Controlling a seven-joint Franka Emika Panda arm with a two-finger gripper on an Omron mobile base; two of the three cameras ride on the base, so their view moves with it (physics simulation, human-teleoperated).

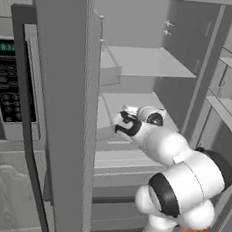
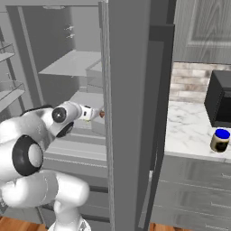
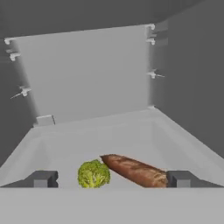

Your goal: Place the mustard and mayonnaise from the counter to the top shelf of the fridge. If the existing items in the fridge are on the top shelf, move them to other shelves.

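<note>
Inside the open fridge (image 1: 192, 70), the end effector (image 3: 111, 179) hangs with its fingers spread wide, holding nothing. Between the fingertips, on a tray-like shelf (image 3: 131, 131) below the top shelf (image 1: 148, 61), lie the broccoli (image 3: 93, 174) and sweet potato, its long axis slanting rightward. The mayonnaise (image 2: 220, 140) waits on the worktop (image 2: 189, 131).

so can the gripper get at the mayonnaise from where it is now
Probably not as things stand: the open gripper is inside the fridge over the broccoli, and the fridge door stands between it and the mayonnaise.
</note>
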